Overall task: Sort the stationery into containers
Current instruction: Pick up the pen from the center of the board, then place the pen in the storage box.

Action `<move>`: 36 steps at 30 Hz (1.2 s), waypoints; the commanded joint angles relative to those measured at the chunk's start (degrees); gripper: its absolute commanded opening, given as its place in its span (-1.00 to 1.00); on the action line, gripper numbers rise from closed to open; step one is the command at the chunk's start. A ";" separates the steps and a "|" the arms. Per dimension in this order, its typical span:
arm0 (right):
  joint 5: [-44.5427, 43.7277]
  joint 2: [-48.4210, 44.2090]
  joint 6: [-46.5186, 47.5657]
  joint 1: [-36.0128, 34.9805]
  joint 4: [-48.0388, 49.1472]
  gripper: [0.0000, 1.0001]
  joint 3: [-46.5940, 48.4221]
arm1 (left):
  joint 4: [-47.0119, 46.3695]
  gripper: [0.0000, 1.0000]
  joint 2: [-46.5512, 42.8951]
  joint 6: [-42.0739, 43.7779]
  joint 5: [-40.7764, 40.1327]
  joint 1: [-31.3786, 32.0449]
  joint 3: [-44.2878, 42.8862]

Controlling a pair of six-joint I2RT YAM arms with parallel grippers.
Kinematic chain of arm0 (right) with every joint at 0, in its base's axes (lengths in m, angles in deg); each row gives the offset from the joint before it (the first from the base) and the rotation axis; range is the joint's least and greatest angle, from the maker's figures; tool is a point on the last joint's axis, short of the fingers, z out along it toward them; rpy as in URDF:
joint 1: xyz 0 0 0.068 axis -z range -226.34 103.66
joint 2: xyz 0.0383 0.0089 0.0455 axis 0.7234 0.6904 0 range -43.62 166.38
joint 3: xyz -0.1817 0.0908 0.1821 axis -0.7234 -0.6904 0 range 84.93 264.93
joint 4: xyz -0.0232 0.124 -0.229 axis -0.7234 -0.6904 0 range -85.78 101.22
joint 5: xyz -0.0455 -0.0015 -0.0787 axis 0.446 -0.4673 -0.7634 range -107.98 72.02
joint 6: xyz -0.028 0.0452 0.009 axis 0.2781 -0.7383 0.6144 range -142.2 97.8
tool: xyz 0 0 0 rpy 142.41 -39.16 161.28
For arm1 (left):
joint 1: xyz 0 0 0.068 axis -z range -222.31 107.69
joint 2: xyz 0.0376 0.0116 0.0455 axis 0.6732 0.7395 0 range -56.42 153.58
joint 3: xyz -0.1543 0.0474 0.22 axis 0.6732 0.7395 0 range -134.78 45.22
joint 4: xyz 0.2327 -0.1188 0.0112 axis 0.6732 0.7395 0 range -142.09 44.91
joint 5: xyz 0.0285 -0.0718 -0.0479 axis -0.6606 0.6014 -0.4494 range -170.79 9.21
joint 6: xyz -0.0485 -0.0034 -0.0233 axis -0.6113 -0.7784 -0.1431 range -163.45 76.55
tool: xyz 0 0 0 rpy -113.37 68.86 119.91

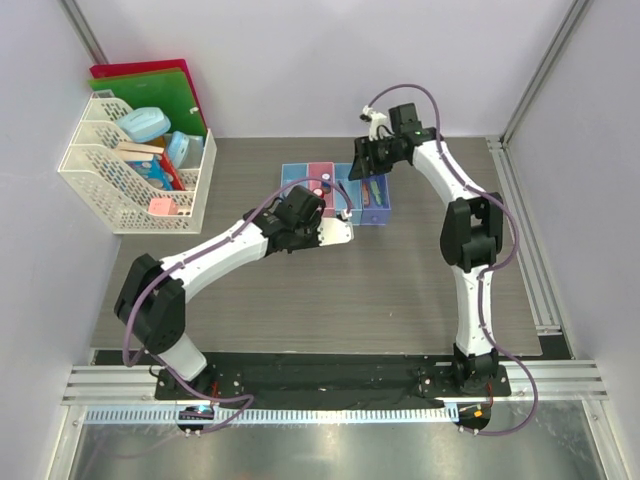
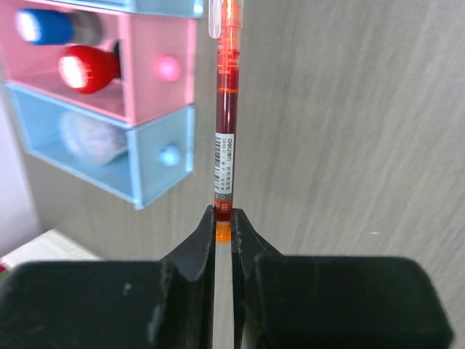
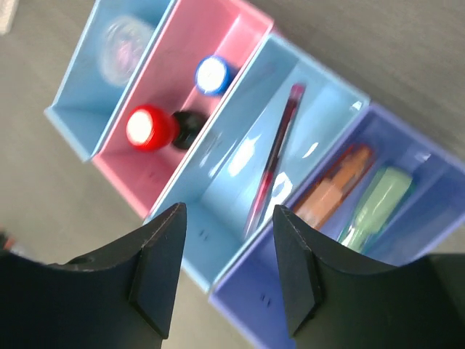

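A thin red-and-orange pen [image 2: 225, 131] is clamped by its orange end in my shut left gripper [image 2: 224, 222], which sits by the front of the containers [image 1: 337, 190]. The pen runs along the front of the pink bin [image 2: 160, 43] and light blue bin [image 2: 163, 182]. My right gripper [image 3: 229, 262] hangs open and empty over the bins [image 1: 370, 165]. Another pen [image 3: 280, 153] lies in the middle light blue bin. An orange marker [image 3: 334, 185] and a green piece [image 3: 378, 196] lie in the purple-blue bin. Red [image 3: 145, 127] and blue [image 3: 213, 75] pieces sit in the pink bin, and a clear lump [image 3: 123, 40] in the end bin.
A white lattice rack [image 1: 135, 175] holding boxes and red and green folders stands at the back left. Grey walls close in the table on both sides, with a metal rail [image 1: 525, 240] along the right edge.
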State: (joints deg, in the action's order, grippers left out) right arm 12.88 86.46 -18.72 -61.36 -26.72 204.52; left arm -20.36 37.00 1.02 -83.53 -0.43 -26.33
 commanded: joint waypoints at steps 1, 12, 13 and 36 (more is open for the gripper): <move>11.76 -4.66 5.20 0.70 -14.78 0.12 4.15 | -6.41 -1.00 -5.36 6.06 -4.64 0.12 0.18; 21.71 -2.65 18.40 -2.81 -31.93 0.08 3.53 | -7.64 -1.00 -7.74 8.61 -1.12 1.18 1.23; 21.88 -2.21 18.40 -2.82 -32.55 0.08 4.33 | -7.73 -1.00 -7.73 9.05 -1.30 1.53 1.58; 23.91 -1.23 22.35 -7.38 -38.27 0.08 2.93 | -9.58 -1.00 -5.71 13.19 -2.18 1.70 1.24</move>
State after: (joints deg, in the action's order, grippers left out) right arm 36.22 85.44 1.87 -67.29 -63.66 208.19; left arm -27.42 31.08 13.22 -85.71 1.10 -22.49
